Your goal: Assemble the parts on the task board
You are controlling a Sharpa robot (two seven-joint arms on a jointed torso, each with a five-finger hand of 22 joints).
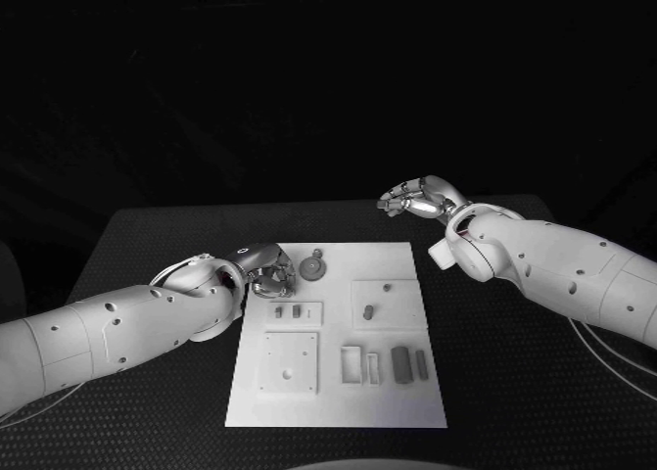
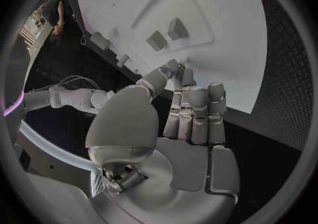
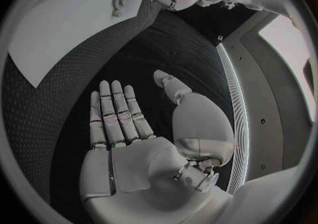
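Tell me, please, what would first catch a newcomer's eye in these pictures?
The white task board in the middle of the black table, with small grey parts on it. The left hand sits at the board's far left corner, while the right hand hangs open beyond the board's far right corner.

Just the black table [image 1: 145,235] sitting there under everything, with that bumpy textured top showing all around the edges. A couple of thin pale cables [image 1: 618,357] are trailing over it on the right side, and another one [image 1: 31,411] is lying near the left corner.
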